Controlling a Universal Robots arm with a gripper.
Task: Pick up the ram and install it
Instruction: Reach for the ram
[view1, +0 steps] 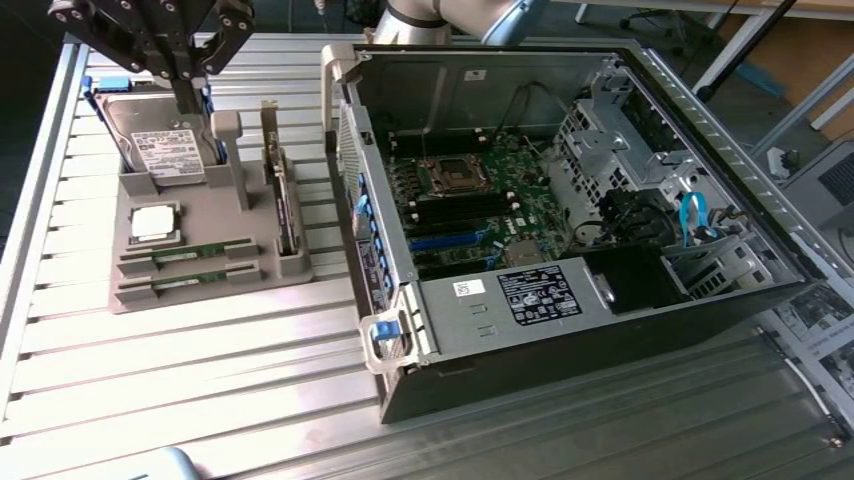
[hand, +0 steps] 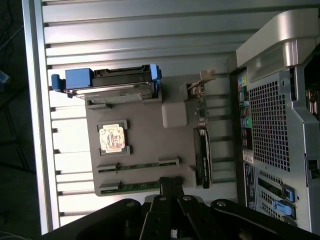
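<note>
Ribbed metal tabletop (view1: 200, 380); bright glare across its slats.

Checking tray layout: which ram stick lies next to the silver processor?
The ram stick directly beside the processor; the other ram stick lies along the tray's outer edge.

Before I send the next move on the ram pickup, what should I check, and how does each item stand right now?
1. Ram ready for pickup: both ram sticks sit in their slots in the gray fixture. Ok.
2. Gripper at the ram: it hangs above the fixture, apart from the sticks. Not ok.
3. Neighbours clear: the processor chip and expansion card sit apart from the sticks. Ok.
4. Access: the computer case is open, with the motherboard exposed. Ok.
5. Memory slots free: the slots on the motherboard are empty. Ok.
</note>
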